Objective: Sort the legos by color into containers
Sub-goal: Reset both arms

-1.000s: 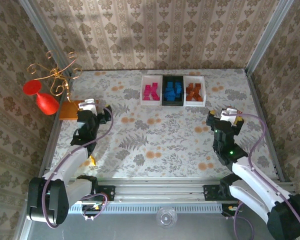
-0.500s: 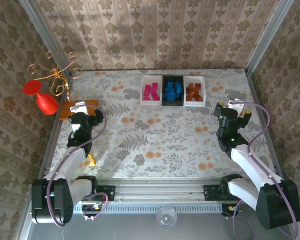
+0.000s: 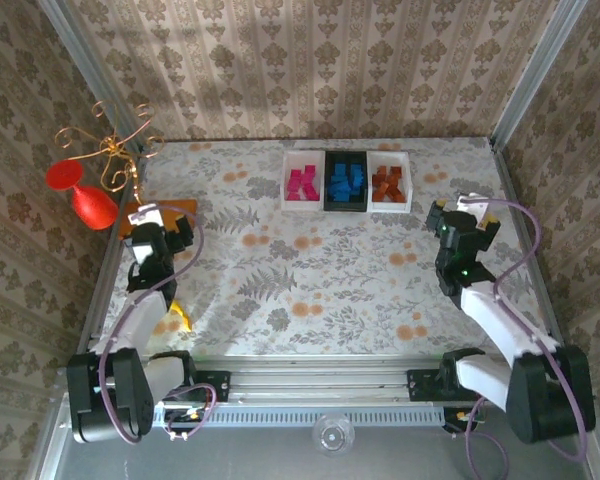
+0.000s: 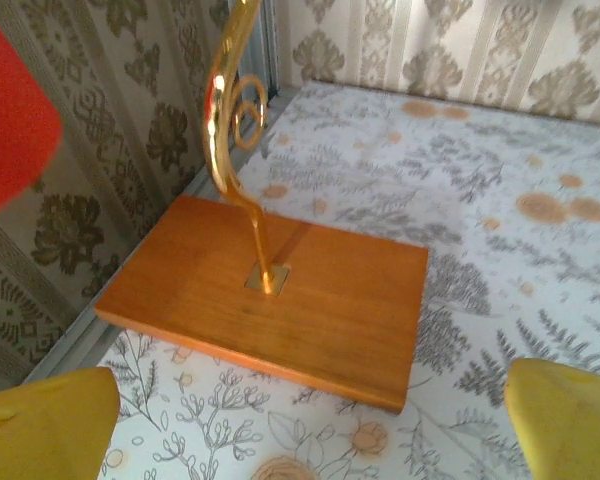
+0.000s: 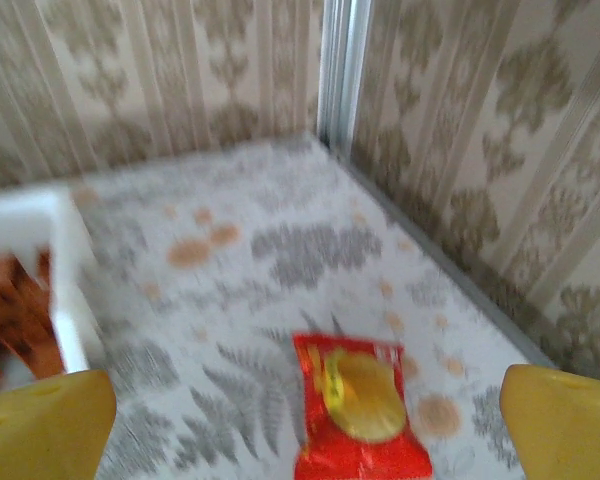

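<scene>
Three containers stand in a row at the back of the table. The left white tray (image 3: pixel 286 181) holds pink legos (image 3: pixel 302 184). The black tray (image 3: pixel 346 207) holds blue legos (image 3: pixel 346 181). The right white tray (image 3: pixel 409 181) holds orange-brown legos (image 3: pixel 387 183). That tray's wall (image 5: pixel 68 280) and its orange-brown legos (image 5: pixel 15 315) also sit at the left of the right wrist view. My left gripper (image 3: pixel 163 222) (image 4: pixel 310 440) hangs open at the far left, in front of the flat orange board (image 4: pixel 280 290). My right gripper (image 3: pixel 465 215) (image 5: pixel 305 440) hangs open at the right, over a snack packet.
The red-yellow snack packet (image 5: pixel 360 405) lies on the cloth near the right wall. A gold wire stand (image 3: pixel 115 150) rises from the orange board and carries a red cup (image 3: pixel 80 190). A small yellow item (image 3: pixel 183 318) lies beside the left arm. Walls enclose three sides.
My left gripper has swung left toward the orange board. My right gripper has moved right and back toward the right wall. Both stayed open and empty.
</scene>
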Action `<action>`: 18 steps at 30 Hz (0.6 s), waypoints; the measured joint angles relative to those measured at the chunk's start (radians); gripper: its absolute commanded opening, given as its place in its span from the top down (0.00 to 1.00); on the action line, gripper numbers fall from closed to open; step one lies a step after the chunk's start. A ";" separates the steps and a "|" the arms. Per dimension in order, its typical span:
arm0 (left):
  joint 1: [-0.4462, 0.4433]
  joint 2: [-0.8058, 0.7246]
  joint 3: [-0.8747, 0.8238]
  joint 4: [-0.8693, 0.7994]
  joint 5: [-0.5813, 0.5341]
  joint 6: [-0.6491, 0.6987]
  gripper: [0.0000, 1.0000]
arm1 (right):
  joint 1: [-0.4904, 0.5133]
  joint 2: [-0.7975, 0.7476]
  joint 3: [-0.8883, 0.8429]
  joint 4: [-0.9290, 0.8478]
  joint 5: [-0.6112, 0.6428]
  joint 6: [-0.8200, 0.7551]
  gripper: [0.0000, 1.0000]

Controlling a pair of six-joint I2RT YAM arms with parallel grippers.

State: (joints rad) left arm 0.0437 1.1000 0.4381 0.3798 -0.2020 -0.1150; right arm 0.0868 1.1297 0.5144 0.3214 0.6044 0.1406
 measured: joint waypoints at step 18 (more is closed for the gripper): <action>-0.064 0.458 -0.057 0.459 0.163 0.134 0.00 | -0.046 0.201 -0.174 0.383 -0.312 -0.059 0.00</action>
State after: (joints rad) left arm -0.0208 1.5578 0.3813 0.8383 -0.0395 0.0193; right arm 0.0406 1.3304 0.3405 0.7044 0.2928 0.0814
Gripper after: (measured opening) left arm 0.999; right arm 0.999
